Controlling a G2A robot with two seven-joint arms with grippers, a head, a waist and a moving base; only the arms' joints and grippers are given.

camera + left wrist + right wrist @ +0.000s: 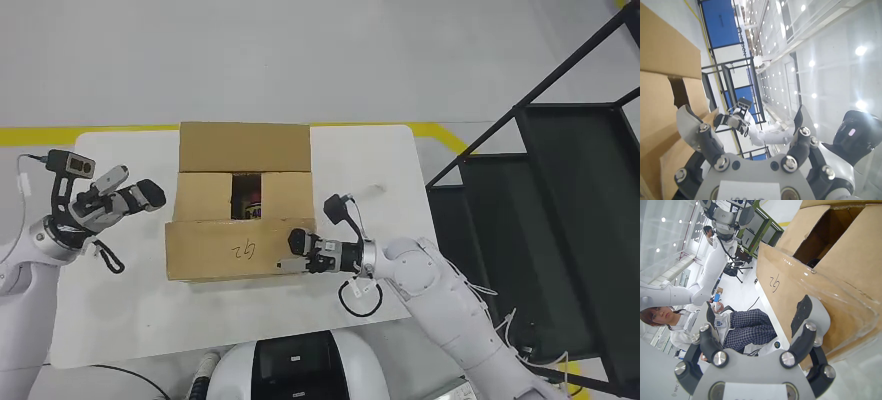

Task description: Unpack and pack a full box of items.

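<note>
box: brown cardboard box [205, 195] on white tabletop [130, 300], top half open.
feel: full, likely heavy; card bends.
hold: nothing, i think.
left pincer [133, 187]: apart, beside box.
right pincer [300, 250]: apart, at front flap.

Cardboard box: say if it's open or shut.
Partly open. The cardboard box has its two long flaps spread outward, while the two short flaps lie across the top, leaving a middle gap where items show.
</note>
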